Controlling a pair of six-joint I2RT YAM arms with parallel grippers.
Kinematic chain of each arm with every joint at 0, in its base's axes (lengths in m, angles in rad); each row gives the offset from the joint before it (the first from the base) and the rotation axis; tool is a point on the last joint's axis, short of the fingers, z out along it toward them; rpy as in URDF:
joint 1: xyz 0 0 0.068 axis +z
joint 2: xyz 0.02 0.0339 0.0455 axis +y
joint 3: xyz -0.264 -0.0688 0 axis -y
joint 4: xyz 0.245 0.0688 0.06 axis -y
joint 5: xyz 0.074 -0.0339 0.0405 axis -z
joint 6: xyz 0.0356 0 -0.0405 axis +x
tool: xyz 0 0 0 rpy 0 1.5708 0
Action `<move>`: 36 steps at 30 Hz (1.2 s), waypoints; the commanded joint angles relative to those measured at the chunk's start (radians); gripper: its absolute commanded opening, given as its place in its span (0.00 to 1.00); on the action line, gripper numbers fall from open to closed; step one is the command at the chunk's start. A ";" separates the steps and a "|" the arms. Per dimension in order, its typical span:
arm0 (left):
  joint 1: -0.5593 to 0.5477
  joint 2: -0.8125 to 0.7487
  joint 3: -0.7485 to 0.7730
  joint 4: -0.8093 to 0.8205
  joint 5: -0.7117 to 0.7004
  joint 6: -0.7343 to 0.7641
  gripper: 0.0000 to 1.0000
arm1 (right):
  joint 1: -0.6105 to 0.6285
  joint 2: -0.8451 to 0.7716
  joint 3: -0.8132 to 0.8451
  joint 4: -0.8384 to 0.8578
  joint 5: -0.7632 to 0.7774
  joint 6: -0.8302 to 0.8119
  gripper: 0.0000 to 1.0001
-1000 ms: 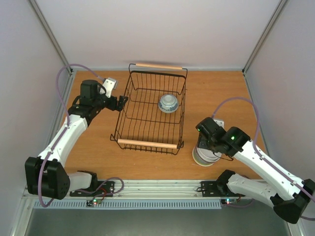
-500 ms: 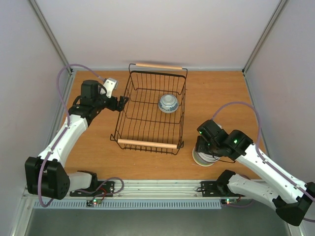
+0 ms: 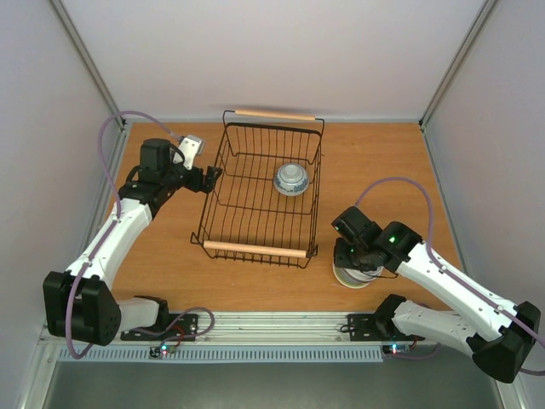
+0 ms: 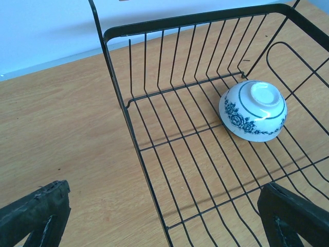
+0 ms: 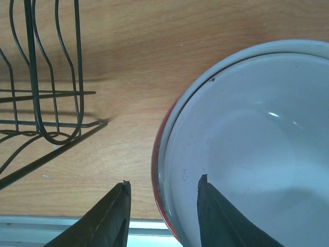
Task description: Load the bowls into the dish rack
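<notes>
One down: the patterned bowl (image 3: 291, 179) lies upturned in the dish rack (image 3: 255, 249), toward 2 o'clock. A stack (image 3: 344, 275) waits on the desk (image 3: 383, 170) at the rack's 5 o'clock. The right fingers (image 5: 115, 216), spread, straddle the top bowl (image 5: 247, 144) rim. The left fingers (image 4: 36, 211) gape, empty.

Top cam: high behind near edge, looking down on whole counter (image 3: 383, 162). Left wrist: close at rack (image 4: 123, 103) left wall, facing right; shares patterned bowl (image 4: 253, 110) with top. Right wrist: very close, straight down on bowl stack (image 5: 247, 144) by near edge.
</notes>
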State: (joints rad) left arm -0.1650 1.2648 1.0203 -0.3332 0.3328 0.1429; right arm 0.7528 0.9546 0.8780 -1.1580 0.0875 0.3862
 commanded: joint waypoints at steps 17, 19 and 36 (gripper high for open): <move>-0.005 0.010 -0.003 0.020 -0.009 0.012 0.99 | 0.018 0.011 -0.011 0.015 -0.018 -0.020 0.11; -0.005 0.009 -0.003 0.020 -0.009 0.011 0.99 | 0.019 0.015 -0.012 0.007 -0.009 -0.019 0.13; -0.005 0.010 -0.003 0.021 -0.008 0.011 0.99 | 0.018 -0.007 -0.012 -0.019 0.018 -0.022 0.01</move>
State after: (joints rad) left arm -0.1650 1.2648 1.0203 -0.3328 0.3309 0.1429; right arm 0.7643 0.9726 0.8642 -1.1446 0.1146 0.3611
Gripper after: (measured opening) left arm 0.994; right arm 0.032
